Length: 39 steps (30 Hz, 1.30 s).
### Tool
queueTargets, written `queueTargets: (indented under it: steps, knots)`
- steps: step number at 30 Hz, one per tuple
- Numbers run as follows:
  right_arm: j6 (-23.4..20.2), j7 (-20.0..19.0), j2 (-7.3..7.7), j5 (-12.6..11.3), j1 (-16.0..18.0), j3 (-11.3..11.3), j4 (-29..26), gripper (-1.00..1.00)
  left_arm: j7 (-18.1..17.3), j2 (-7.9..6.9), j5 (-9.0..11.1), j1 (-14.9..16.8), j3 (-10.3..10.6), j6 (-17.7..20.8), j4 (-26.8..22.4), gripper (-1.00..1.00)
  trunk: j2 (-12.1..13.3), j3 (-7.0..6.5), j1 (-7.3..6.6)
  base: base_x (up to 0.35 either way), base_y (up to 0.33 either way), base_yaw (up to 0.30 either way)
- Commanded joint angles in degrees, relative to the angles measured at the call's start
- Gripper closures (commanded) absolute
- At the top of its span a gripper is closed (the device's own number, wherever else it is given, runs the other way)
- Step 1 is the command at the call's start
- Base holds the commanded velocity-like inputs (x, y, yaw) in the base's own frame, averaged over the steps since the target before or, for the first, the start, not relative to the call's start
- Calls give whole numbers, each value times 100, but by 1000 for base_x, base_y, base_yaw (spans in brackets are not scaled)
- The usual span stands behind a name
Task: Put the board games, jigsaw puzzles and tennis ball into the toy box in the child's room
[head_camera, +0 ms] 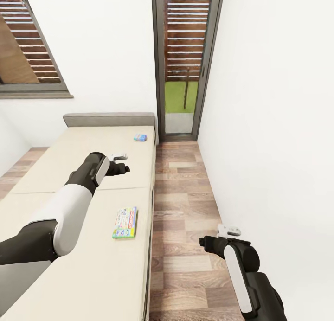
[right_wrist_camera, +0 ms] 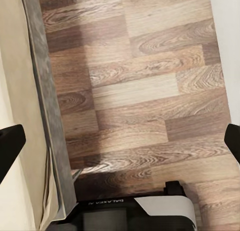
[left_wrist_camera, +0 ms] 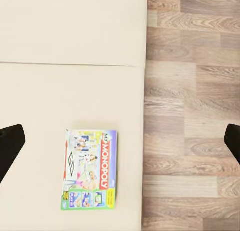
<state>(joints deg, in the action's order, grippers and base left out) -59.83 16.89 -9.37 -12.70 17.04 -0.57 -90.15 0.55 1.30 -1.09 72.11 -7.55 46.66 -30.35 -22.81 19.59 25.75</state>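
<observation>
While both grippers gaped empty, left gripper [head_camera: 121, 163] hung above bed [head_camera: 69, 172], near Monopoly board game [head_camera: 125, 222]; right gripper [head_camera: 218, 235] over floor [head_camera: 185, 209].

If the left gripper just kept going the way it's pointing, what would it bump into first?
Probably the beige mattress of the bed. The open left gripper looks down on it, with the Monopoly board game lying a little off its centre line, near the bed's floor-side edge.

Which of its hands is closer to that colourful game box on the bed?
Left. The left hand hangs above the bed, just beyond the game box; the right hand is over the floor beside the bed.
</observation>
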Motion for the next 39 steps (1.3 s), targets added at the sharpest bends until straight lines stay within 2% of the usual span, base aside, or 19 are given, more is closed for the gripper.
queueTargets:
  steps: [1, 26, 34, 39]
  knots:
    - [-17, 60, -1, -62, 3, -3, -5, -100, 3, 17, -8, 5, -42, 27, -8, -100, -11, 20, 3, 0, 0, 0]
    - [-17, 60, -19, -68, 5, -58, -3, -100, 7, 50, -14, 5, -54, 42, -128, -100, -11, 257, 3, 0, 0, 0]
    - [-17, 60, -62, -69, 5, -202, -3, -100, -5, 15, -23, 2, 179, 61, -331, -100, -11, 333, 3, 0, 0, 0]
    - [-17, 60, -62, -73, 7, -226, 20, -100, -11, -25, -24, -3, 182, 48, -363, -100, -11, 380, 3, 0, 0, 0]
